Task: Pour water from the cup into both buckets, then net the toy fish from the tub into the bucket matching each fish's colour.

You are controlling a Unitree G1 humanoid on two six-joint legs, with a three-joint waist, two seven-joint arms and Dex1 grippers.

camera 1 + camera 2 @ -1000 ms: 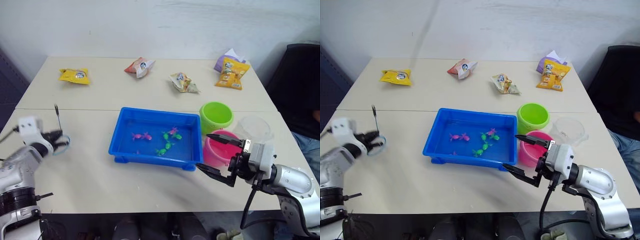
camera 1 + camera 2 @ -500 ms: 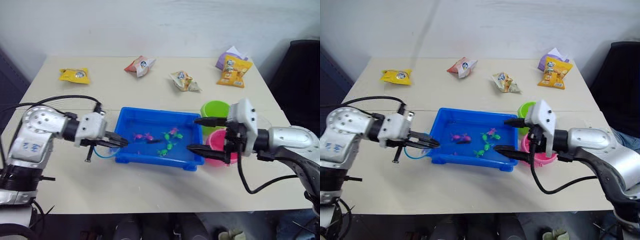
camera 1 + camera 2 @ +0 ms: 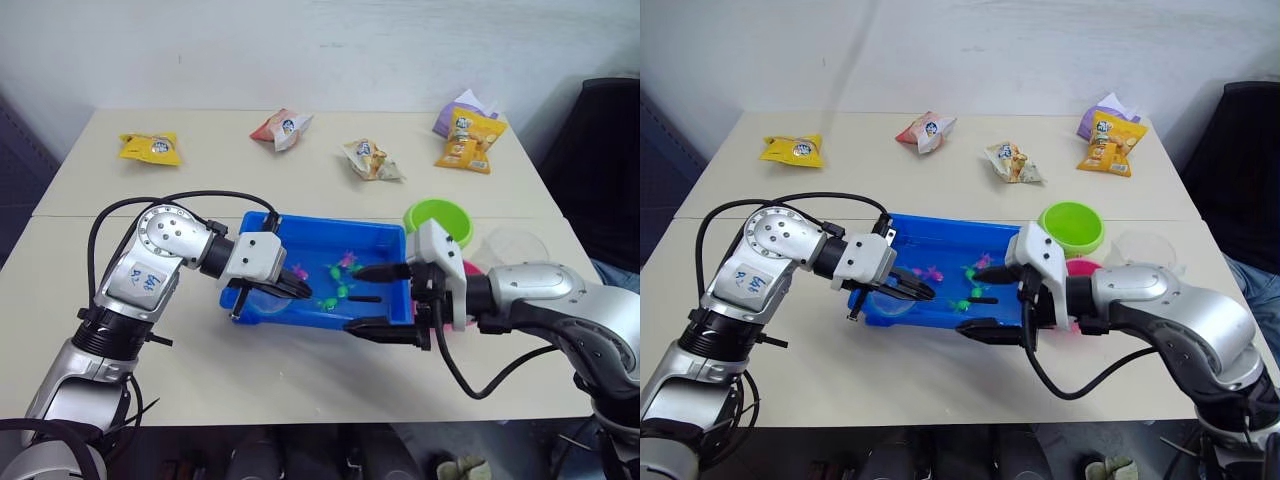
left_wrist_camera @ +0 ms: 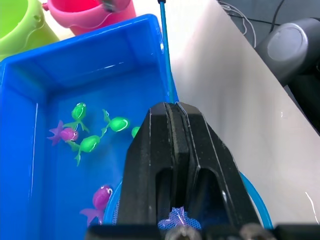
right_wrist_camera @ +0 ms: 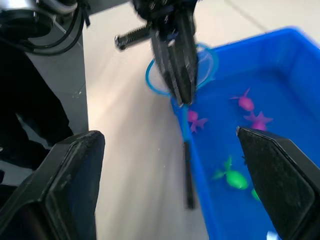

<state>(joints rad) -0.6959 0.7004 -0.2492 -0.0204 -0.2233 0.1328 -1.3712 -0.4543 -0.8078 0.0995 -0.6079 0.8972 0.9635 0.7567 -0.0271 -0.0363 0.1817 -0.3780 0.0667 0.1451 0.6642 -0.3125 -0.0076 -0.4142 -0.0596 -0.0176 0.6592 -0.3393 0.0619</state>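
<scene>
Two closed left end effector point(image 3: 296, 289) fingers clamp the net point(image 5: 181, 75) over the tub point(image 3: 385, 238).

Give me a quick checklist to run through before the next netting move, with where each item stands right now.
1. Left gripper shut on the net: ok, fingers closed on it.
2. Net hoop at the blue tub: ok, at the tub's near left corner, partly over the rim.
3. Fish in the net: cannot tell.
4. Toy fish left in the tub: ok, green and pink ones lie in the water.
5. Green bucket and pink bucket beside the tub: ok, both upright.
6. Right gripper out of the way: not ok, open at the tub's near right rim.
</scene>
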